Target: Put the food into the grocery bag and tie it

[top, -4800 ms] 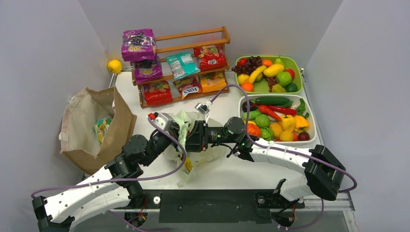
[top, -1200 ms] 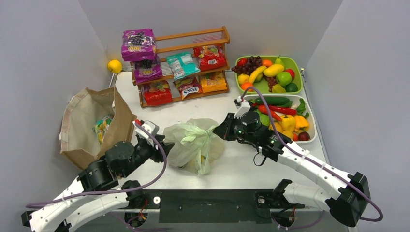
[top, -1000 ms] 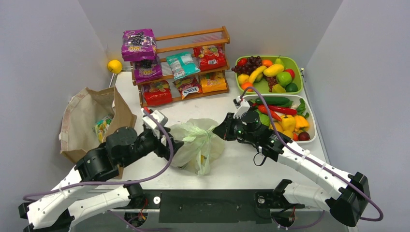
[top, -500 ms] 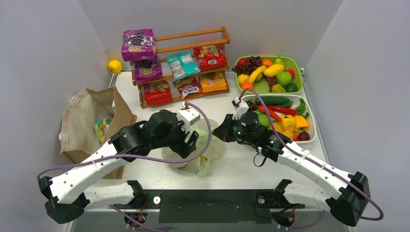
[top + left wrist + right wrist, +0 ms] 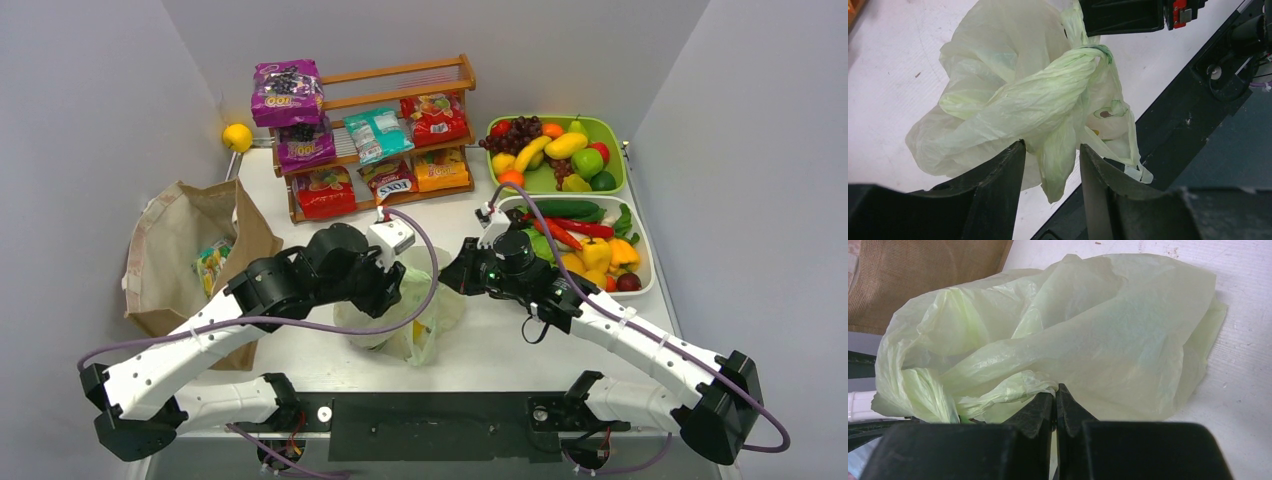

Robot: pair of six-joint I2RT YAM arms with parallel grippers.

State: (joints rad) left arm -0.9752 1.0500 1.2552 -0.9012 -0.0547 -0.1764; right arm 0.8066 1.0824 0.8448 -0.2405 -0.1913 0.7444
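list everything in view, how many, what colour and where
grocery bag: one, pale green, table centre, between the grippers
paper bag: one, brown, left of the table, open, a packet inside
rack: one, wooden, far side
snack packets: seven, purple, teal, red and orange, on the rack
fruit tray: one, green, far right corner, mixed fruit
vegetable tray: one, white, right side, nearer than the fruit tray
ball: one, yellow, far left corner
table: one, white, under everything
left gripper: one, black, jaws open around a fold of the grocery bag
right gripper: one, black, shut on the grocery bag's twisted plastic
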